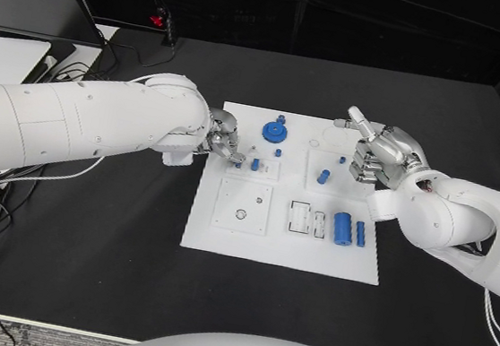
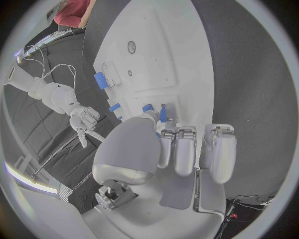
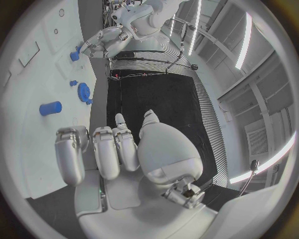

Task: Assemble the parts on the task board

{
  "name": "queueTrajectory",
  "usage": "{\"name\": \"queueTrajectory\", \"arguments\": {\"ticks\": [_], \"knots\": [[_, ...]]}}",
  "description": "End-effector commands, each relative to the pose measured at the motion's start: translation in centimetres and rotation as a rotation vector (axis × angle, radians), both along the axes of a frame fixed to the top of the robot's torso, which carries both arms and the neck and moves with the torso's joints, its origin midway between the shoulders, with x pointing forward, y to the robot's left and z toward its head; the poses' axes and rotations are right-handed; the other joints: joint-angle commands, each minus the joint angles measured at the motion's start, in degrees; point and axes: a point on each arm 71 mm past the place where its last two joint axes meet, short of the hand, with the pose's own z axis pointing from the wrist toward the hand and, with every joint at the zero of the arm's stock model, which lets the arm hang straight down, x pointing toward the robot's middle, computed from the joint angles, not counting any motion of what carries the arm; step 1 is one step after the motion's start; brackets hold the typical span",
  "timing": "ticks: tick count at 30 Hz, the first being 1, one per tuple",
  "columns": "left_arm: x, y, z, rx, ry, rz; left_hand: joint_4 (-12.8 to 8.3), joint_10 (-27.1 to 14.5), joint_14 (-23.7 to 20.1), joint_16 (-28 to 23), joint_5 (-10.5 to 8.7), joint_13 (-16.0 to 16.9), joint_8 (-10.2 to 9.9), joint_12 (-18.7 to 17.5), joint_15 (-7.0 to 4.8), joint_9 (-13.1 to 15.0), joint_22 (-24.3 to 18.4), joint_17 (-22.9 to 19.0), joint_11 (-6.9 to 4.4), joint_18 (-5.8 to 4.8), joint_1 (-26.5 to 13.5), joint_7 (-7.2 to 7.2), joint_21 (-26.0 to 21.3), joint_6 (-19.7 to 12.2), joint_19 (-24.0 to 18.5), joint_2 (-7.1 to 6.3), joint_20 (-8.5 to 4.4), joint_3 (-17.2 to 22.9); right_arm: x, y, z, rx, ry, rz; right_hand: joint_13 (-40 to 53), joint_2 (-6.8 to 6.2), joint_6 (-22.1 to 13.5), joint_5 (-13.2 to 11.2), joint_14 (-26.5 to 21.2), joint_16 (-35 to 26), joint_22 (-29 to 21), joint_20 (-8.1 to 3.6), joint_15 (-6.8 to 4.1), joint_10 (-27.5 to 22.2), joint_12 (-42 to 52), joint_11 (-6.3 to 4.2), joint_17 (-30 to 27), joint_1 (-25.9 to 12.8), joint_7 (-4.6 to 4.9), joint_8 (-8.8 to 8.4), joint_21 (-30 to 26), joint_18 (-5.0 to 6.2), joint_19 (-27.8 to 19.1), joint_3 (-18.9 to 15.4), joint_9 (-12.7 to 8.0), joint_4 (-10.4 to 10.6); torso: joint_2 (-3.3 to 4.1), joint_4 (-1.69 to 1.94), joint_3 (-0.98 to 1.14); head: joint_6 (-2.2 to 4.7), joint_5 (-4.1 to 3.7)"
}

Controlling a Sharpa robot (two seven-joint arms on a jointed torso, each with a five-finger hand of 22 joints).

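The white task board (image 1: pixel 285 238) lies mid-table. My left hand (image 1: pixel 222 143) is at its far left part, fingers curled, thumb and a fingertip pinching a small blue peg (image 1: pixel 256 164) that stands upright on the board; the left wrist view shows the peg (image 2: pixel 163 113) at my left hand's (image 2: pixel 174 149) fingertips. A blue gear (image 1: pixel 276 130) sits on the board's far edge, with another blue peg (image 1: pixel 323 177) mid-board. My right hand (image 1: pixel 378 155) hovers over the board's far right edge, most fingers curled, one stretched out, holding nothing; it is also seen in the right wrist view (image 3: pixel 124 154).
A fat blue cylinder (image 1: pixel 343 229) and a slim blue pin (image 1: pixel 360 233) lie in the board's near right part. A small blue piece (image 1: pixel 279 153) stands just in front of the gear. Cables trail at the table's left edge.
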Motion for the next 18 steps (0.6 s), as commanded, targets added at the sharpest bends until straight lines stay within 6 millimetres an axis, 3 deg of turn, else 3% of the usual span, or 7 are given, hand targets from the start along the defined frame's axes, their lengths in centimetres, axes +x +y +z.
{"name": "queueTrajectory", "arguments": {"ticks": [1, 18], "knots": [[-0.43, -0.03, -0.89, 0.031, 0.04, -0.006, -2.9, 6.1, 6.0, 0.0, 0.09, 14.9, -0.1, -0.3, -0.45, 0.0, 15.1, 15.1, -0.22, -0.37, 1.2, -0.72, 0.2, 0.3, 6.1, 0.97, -0.26, 3.1, -0.02, 0.14, 0.17, 0.007, -0.009, 0.008, 15.0, 0.58, -0.5, 0.2, 6.1, 0.1, 15.1, 0.33, 0.06, 5.9, 0.1, 0.17, 15.1, 0.2, 1.62, 0.38, 0.2, -0.41, 6.1, -0.1, 0.1, 0.1, 0.02, -0.01, 0.01, -0.06, -0.04], [-0.65, -0.01, -1.24, 0.046, 0.061, -0.011, -2.8, 6.1, 6.0, 0.0, -0.43, 14.9, -0.4, -0.3, -0.26, 0.1, 15.1, 15.1, 0.13, -0.37, -0.1, -0.33, 0.2, -0.7, 6.1, 0.11, -0.16, 3.7, -0.01, 0.08, 0.16, 0.006, -0.009, 0.007, 15.0, 0.58, -0.5, 0.2, 6.1, 0.1, 15.1, 0.33, 0.06, 5.9, 0.1, 0.17, 15.1, 0.2, 1.62, 0.38, 0.2, -0.41, 6.1, -0.1, 0.1, 0.1, 0.01, -0.01, 0.01, -0.16, -0.15]]}}
